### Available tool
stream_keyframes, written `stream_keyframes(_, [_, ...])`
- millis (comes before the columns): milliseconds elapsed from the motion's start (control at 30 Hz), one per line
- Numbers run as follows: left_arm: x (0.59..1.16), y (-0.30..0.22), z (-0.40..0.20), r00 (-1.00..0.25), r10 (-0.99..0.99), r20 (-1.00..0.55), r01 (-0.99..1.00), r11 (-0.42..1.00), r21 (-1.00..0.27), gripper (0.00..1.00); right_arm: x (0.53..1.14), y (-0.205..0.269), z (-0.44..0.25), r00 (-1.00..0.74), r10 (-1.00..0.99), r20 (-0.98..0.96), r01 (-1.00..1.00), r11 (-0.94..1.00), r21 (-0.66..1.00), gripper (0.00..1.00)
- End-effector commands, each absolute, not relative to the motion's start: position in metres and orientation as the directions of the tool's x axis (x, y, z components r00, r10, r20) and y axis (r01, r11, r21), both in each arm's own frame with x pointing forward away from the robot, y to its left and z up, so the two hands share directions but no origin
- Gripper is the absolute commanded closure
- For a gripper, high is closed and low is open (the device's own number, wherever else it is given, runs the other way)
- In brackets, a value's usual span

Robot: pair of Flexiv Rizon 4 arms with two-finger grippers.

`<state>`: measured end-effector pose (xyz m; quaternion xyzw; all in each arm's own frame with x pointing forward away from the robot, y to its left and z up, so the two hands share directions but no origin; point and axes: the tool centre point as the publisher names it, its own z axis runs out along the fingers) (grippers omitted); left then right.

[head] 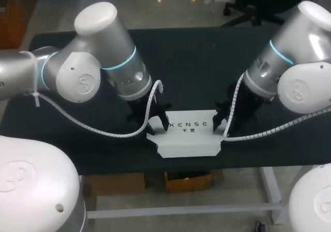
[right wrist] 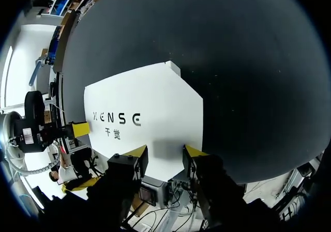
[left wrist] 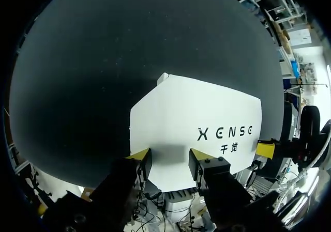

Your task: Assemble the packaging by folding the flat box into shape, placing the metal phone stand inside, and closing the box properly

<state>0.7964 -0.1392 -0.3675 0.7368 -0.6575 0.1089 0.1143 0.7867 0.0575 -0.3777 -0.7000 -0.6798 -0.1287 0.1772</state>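
Lying on the bench (head: 196,72): a flat white box (head: 186,139), unfolded, close to the front edge, between the two arms.
Box surface: dark print across the upper face; small tabs jut from its two front corners.
Left claw (left wrist: 169,159): at the box's left edge, yellow-tipped fingers apart, the edge of the box showing in the gap between them; not clamped on it.
Right claw (right wrist: 165,154): at the box's right edge, fingers likewise apart, with the box's edge in the gap; nothing gripped.
Arms: left comes in from the left side, right from the right, both angled down toward the box.
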Motion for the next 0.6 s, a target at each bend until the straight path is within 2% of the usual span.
stream_keyframes(33, [0.7970,-0.1417,-0.3717,0.109,-0.944,0.312,-0.994,-0.108,0.021,0.53,0.7870,0.0579,-0.3788,0.041,0.906,0.421,0.997,-0.012,-0.071,0.58])
stream_keyframes(233, [0.7963,-0.1418,-0.3724,0.109,-0.940,0.322,-0.994,-0.109,0.018,0.55,0.7872,0.0580,-0.3772,0.040,0.904,0.427,0.997,-0.011,-0.070,0.56])
stream_keyframes(333, [0.7963,-0.1416,-0.3724,0.111,-0.940,0.323,-0.994,-0.111,0.019,0.60,0.7872,0.0580,-0.3772,0.040,0.904,0.427,0.997,-0.011,-0.070,0.53])
stream_keyframes(600, [0.7963,-0.1416,-0.3724,0.111,-0.940,0.323,-0.994,-0.111,0.019,0.58,0.7872,0.0580,-0.3772,0.040,0.904,0.427,0.997,-0.011,-0.070,0.53])
